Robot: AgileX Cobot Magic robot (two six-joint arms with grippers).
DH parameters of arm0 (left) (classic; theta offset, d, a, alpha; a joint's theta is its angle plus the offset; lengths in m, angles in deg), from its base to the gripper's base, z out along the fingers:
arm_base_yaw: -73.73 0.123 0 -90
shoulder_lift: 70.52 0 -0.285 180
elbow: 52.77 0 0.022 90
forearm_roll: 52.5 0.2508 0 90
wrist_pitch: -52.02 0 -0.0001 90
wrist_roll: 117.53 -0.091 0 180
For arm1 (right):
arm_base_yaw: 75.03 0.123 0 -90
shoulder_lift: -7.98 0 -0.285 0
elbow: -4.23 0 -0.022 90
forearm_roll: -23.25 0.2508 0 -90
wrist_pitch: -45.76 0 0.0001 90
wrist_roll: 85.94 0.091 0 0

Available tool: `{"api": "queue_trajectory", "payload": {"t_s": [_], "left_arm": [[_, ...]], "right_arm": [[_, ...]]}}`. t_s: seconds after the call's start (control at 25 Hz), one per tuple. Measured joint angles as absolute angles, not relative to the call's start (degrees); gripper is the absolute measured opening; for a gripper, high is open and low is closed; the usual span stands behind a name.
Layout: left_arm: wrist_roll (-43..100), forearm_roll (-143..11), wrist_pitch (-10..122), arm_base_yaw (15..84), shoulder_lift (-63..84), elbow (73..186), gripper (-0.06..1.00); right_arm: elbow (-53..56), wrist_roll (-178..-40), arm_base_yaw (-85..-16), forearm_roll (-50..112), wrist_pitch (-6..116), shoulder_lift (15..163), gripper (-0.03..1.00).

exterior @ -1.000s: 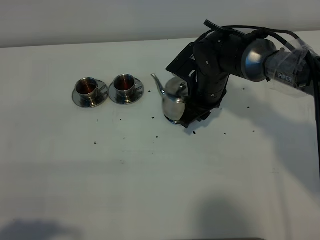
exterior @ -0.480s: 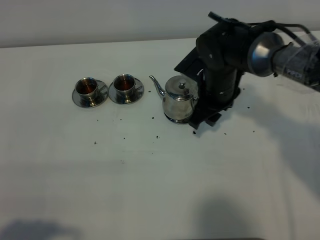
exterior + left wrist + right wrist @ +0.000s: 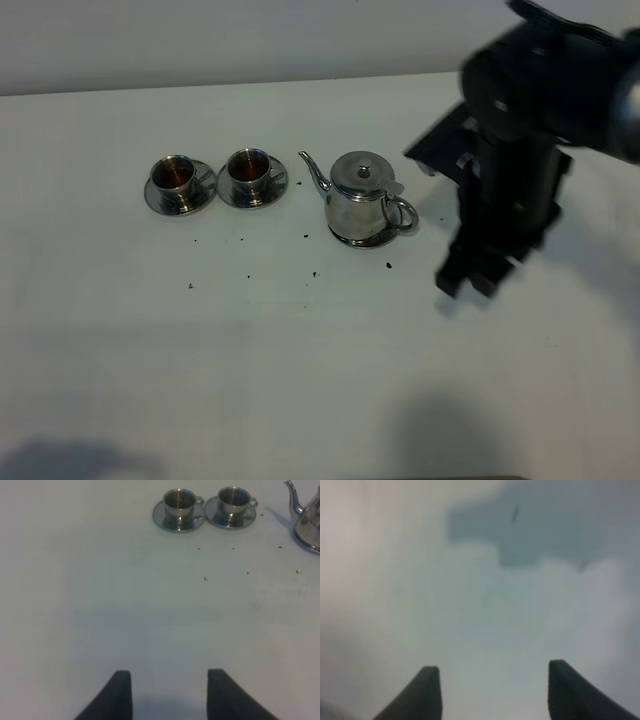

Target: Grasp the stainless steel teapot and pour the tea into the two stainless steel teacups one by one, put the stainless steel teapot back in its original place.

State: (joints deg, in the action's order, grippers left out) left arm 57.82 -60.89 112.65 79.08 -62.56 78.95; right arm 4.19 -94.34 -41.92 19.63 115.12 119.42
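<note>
**Pot parked, both cups showing tea**

One stainless steel teapot (image 3: pixel 358 205) is standing upright on the bench (image 3: pixel 300 380), spout pointing to 9 o'clock, loop handle to 3 o'clock, lid on. A thin steel rim is showing under its base, so it looks to be sitting on the coaster (image 3: pixel 362 240), its original place. Nothing is gripping it.

Two stainless steel teacups: the left cup (image 3: pixel 174 176) and the right cup (image 3: pixel 247 168), each on its own saucer, side by side at 9 o'clock of the pot and just beyond the spout tip. Both are showing a reddish-brown pool inside, so both pours appear done.

The right hand (image 3: pixel 473 272) is hanging at 4 o'clock of the pot, clear of the handle, blurred; its wrist view is showing fingers spread wide over bare bench, holding nothing. The left hand (image 3: pixel 170 692) is sitting well apart from the cups, fingers apart, empty.

Judgement: task is looking essentially finished; only parking the arm remains.

Small dark specks are scattered across the bench near the pot.
</note>
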Motion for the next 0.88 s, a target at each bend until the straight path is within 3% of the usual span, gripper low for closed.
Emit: {"api": "queue_trajectory", "payload": {"t_s": [0.4,0.88], "left_arm": [[57.8,-60.9,112.6,79.1,-62.6,79.0,0.39],[57.8,-60.9,112.6,79.1,-62.6,79.0,0.39]], "right_arm": [[35.1,-94.3,-41.9,25.3,110.8,86.3,0.47],[51.5,-94.1,-41.9,24.1,107.0,55.7,0.47]]}}
